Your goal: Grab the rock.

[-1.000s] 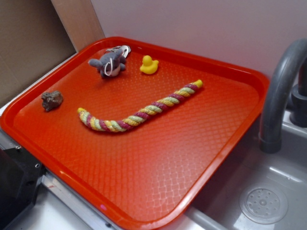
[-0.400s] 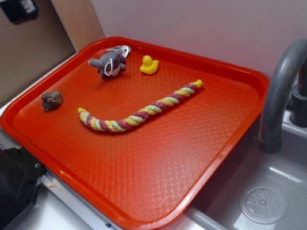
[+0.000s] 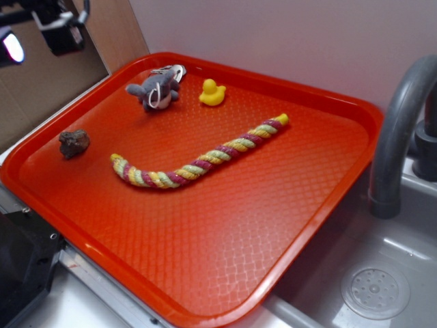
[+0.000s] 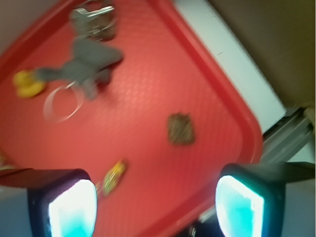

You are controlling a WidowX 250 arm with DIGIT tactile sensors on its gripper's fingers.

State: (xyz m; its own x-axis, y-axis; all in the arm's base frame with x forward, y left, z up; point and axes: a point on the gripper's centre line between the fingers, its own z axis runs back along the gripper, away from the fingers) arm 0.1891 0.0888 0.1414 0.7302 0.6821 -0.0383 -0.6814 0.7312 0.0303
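Brownish-grey and rough, the small stone rock [image 3: 74, 143] lies near the red plastic tray's [image 3: 205, 287] left rim, apart from the grey plush toy [image 3: 156, 89]. The black gripper [image 3: 58, 26] has come further into view at the upper left, jaws spread wide, well above the rock: approach begun, no grasp yet.

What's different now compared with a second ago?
The tool has come into view at the top left, high above the tray, holding nothing. The rock, plush toy, duck and rope have not moved.
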